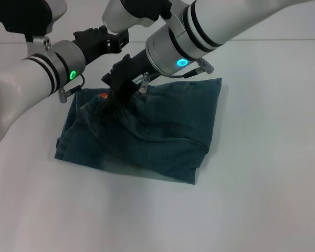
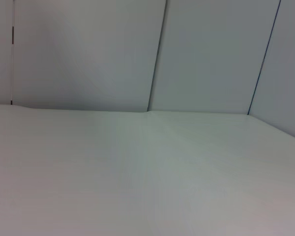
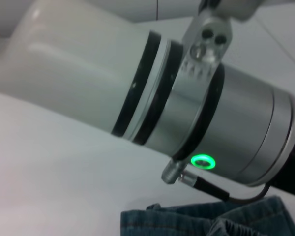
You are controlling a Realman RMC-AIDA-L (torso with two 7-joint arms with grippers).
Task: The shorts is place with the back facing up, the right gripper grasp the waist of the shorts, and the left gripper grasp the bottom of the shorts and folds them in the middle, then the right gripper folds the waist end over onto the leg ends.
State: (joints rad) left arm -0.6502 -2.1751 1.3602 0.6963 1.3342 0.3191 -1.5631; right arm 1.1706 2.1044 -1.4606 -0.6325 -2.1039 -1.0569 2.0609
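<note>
The right gripper (image 1: 115, 97) opens over bunched denim at about ten o'clock on the shorts (image 1: 157, 131), its black fingers parting at a raised ridge of fabric near a small red tag (image 1: 103, 95). The cloth rises and wrinkles around the gripper, and a fold runs from there toward four o'clock across the garment.

The right arm (image 1: 199, 37) slants in from one o'clock, a blue ring light (image 1: 182, 62) glowing on its wrist band.

The left gripper (image 1: 107, 42) hangs above the table just beyond the shorts' far edge, at eleven o'clock from the right gripper, clear of the cloth; whether its fingers are parted cannot be told. The left arm (image 1: 31, 79) reaches in from nine o'clock with a green ring light (image 1: 72, 74) on its wrist, and the same arm (image 3: 187, 113) fills the right wrist view, its green light (image 3: 203, 161) lit above a strip of the shorts (image 3: 206, 221).

The dark blue shorts lie doubled over at the middle of the white table (image 1: 262, 199), the folded edge along the four o'clock side and a loose corner at seven o'clock.

The left wrist view shows only bare tabletop (image 2: 147, 177) and pale wall panels (image 2: 88, 54) behind it.
</note>
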